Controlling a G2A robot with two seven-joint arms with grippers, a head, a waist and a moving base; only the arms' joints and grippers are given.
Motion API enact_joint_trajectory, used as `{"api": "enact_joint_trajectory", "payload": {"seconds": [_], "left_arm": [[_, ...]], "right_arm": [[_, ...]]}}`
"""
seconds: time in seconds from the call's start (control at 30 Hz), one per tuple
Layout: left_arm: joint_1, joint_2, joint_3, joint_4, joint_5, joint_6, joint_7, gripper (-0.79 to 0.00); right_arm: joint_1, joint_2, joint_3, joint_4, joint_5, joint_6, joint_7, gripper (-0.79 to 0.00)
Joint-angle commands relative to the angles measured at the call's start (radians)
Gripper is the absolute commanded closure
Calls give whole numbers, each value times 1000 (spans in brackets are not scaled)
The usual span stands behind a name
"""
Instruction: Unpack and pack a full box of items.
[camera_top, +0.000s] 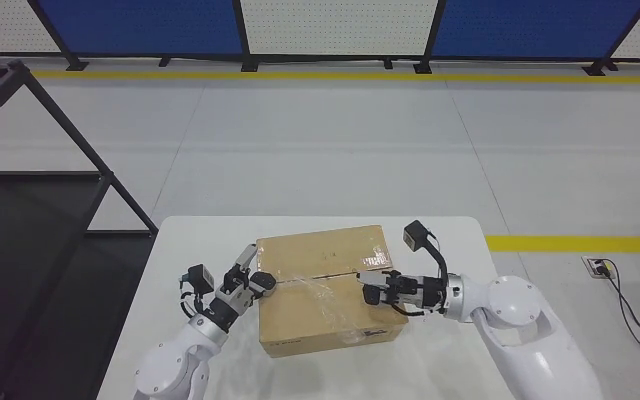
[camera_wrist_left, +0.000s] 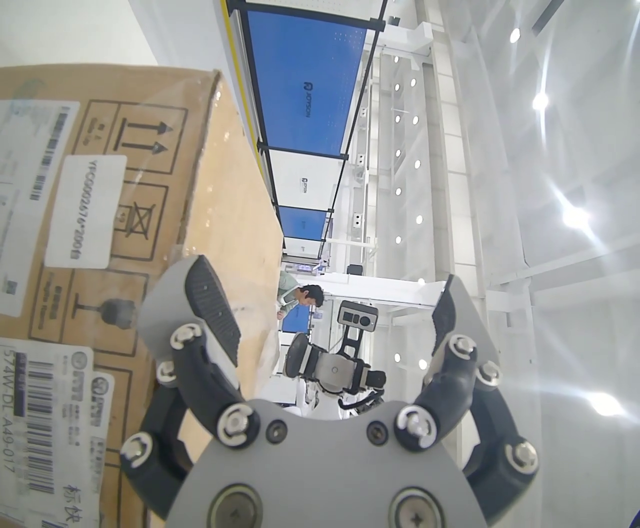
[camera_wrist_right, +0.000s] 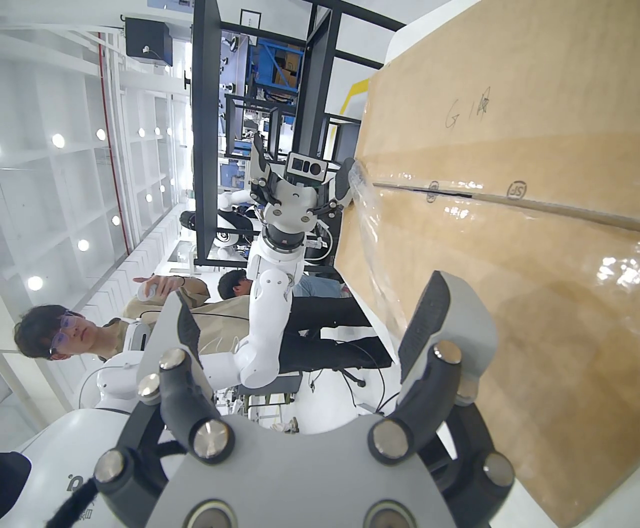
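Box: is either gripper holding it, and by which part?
Nothing is held. The left gripper and right gripper both stand open at opposite ends of the taped seam on the box.

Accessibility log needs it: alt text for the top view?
A taped-shut cardboard box sits on a white table. The left gripper is open at one end of the lid seam; the right gripper is open at the other end, over the lid.
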Motion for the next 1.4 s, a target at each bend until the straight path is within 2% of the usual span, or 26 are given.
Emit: {"api": "enact_joint_trajectory", "payload": {"seconds": [0.0,0.13,0.33,0.5,0.7,1.0,1.37], "left_arm": [[-1,1,1,1,-1,-1,-1,-785],[-3,3,3,1,-3,1,-1,-785],[-10,4,15,7,-1,3,-1,-785],[-11,6,17,9,-3,-1,0,-785],[-6,9,17,1,-3,-4,6,-785],[3,12,16,-7,-7,-10,14,-785],[11,17,17,-18,-5,-13,11,-785]], "right_arm": [[-19,6,-3,-19,-3,-49,101,-785],[-59,26,13,-57,-59,-106,242,-785],[-143,52,44,-127,-137,-139,335,-785],[-159,57,20,-131,-205,-69,291,-785],[-100,42,-67,-84,-225,-40,230,-785],[-26,27,-144,-40,-201,-70,219,-785],[-20,27,-130,-74,-118,-149,166,-785]]}}
